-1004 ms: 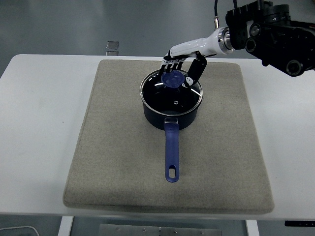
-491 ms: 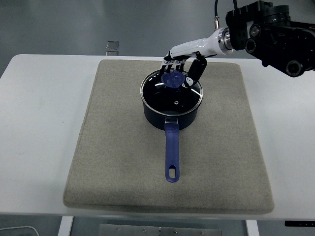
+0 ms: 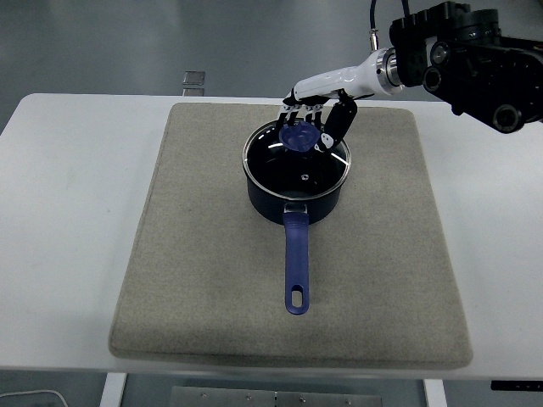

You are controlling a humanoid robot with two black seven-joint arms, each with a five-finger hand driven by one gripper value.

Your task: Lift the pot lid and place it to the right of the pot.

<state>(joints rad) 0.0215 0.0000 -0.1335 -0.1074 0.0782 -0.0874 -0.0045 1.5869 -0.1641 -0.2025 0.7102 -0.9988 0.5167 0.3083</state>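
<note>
Gripping the lid (image 3: 296, 163) knob, apparently, right hand (image 3: 316, 114) fingers curl; lid covers the pot (image 3: 296, 203)

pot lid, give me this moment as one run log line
right robot hand: fingers around blue knob | pot lid: on pot, not clearly lifted | mat: space right of pot free | left: not in view

The dark blue pot (image 3: 294, 188) stands upright on the grey mat, with its long blue handle (image 3: 296, 264) pointing to the desk's near edge. The glass pot lid (image 3: 293, 161) with a blue knob (image 3: 298, 136) is on the pot, flat.
</note>
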